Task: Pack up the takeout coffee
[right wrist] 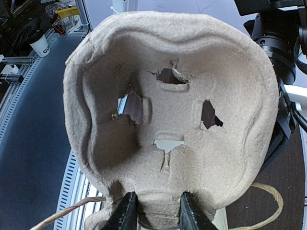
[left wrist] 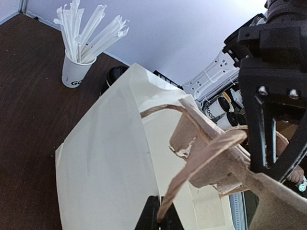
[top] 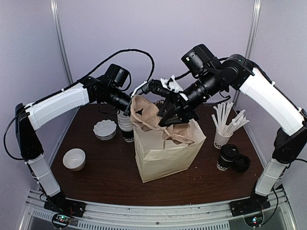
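Left pincer [left wrist: 160, 218] is closed on the handle [left wrist: 216, 145] of the paper bag [left wrist: 100, 163]; right pincer [right wrist: 158, 213], partly open, is clamped on the edge of the pulp cup carrier [right wrist: 230, 96]

Bag [top: 165, 153] mouth open just under both pincers. Cardboard tray [right wrist: 168, 120] pinched in right pincer [right wrist: 158, 207], covers most of mouth. Left pincer [left wrist: 161, 211] pinched on bag handle [left wrist: 201, 158], close beside right pincer; only thin gap between them. Below left pincer: stack of cups [top: 126, 128] just beside bag. Further out on that side: ridged bowl [top: 105, 129], plain bowl [top: 74, 159], bare table [top: 105, 187] around them. Low on outer side of right pincer: cup of sticks [top: 222, 138], coffee cup [top: 227, 157], black lid [top: 242, 163], close together. Bare strip of table on near side of bag.
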Motion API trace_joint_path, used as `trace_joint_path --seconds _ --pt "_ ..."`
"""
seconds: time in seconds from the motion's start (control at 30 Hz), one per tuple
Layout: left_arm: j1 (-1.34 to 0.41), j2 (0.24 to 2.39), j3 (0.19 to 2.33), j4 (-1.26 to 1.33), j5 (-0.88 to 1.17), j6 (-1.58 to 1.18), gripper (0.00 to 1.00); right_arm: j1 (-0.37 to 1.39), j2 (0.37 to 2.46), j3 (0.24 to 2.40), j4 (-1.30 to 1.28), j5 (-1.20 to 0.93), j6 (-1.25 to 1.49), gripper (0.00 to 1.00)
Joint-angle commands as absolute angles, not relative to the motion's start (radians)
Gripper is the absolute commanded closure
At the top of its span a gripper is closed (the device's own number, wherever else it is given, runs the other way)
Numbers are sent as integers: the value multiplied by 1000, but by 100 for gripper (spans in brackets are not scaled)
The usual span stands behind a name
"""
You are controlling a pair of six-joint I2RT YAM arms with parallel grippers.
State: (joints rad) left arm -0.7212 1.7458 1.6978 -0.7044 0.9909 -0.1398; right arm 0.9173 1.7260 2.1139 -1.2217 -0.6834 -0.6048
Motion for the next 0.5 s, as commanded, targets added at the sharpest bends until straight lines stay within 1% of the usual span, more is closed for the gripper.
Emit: trace_joint_path --seconds 0.0,0.1,0.47 --pt "-731 1756 1746 -682 1120 -171 100 924 1692 2103 -1212 -666 -617 68" --pt "-738 1761 1754 -707 1169 -158 100 928 1687 2100 -1211 -664 -614 68" --pt "-751 1839 1778 -827 1146 -71 100 937 1656 2017 -1212 -648 -629 68"
